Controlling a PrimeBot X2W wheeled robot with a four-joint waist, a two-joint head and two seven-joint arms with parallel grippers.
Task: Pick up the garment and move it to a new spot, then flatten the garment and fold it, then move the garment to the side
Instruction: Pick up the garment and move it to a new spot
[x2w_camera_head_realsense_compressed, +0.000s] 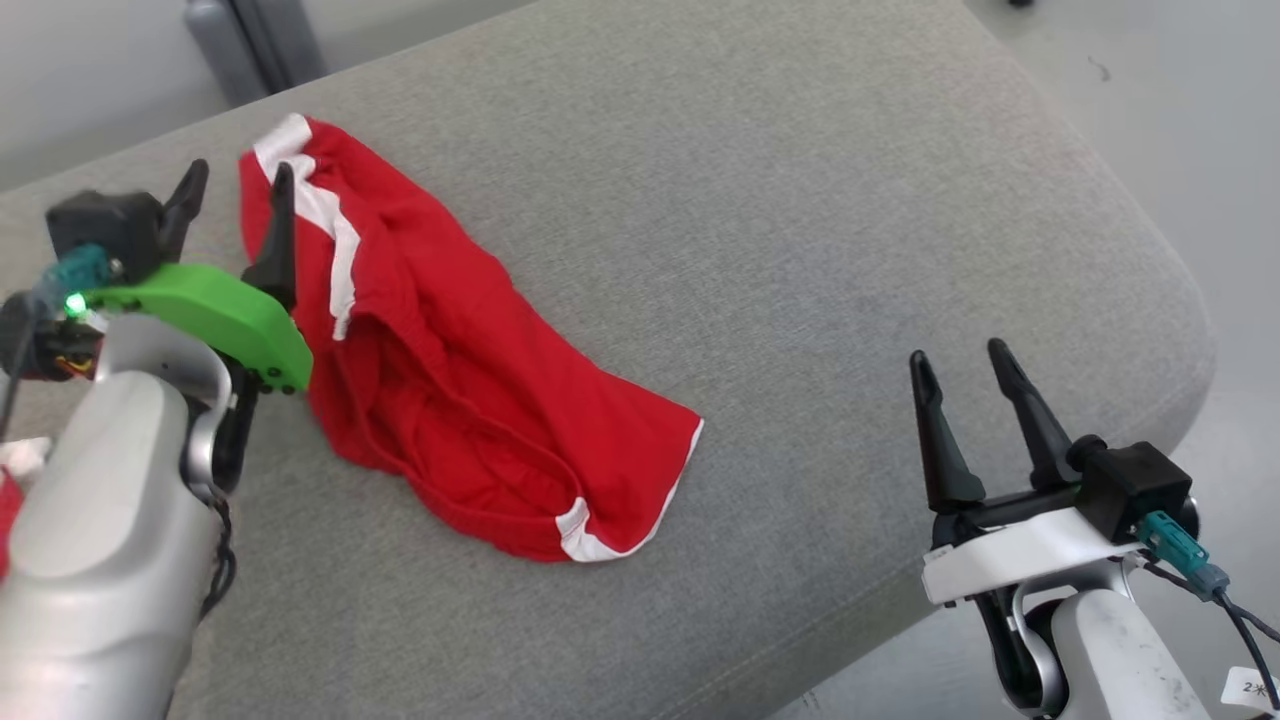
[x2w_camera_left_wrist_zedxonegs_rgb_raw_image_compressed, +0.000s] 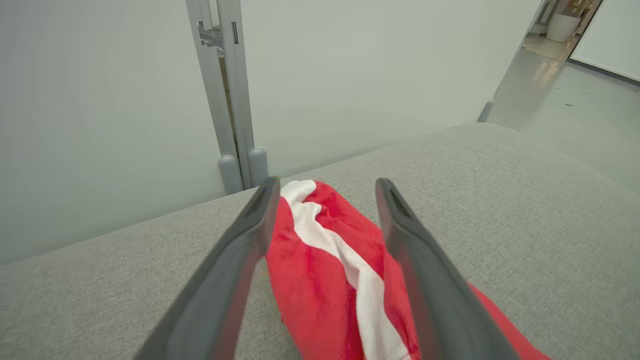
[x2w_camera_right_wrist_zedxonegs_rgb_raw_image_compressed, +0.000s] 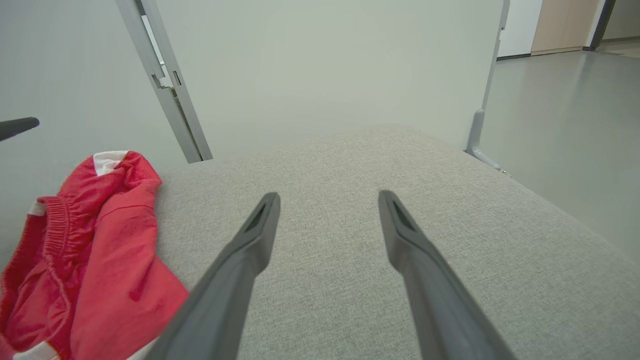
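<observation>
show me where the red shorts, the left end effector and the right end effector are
red shorts (x2w_camera_head_realsense_compressed: 450, 380), head view, middle of the red cloth
left end effector (x2w_camera_head_realsense_compressed: 242, 168), head view, midway between its fingertips
right end effector (x2w_camera_head_realsense_compressed: 958, 352), head view, midway between its fingertips

White tag (x2w_camera_head_realsense_compressed: 1252, 688), lower right corner of head view: "2", then character too small to read.

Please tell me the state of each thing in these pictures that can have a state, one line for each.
garment: crumpled, not folded, lying on the grey cushion
left gripper: open, fingers astride the garment's white-striped end, not gripping it
right gripper: open, empty, over bare cushion, apart from the garment
green light on the left wrist: lit
</observation>
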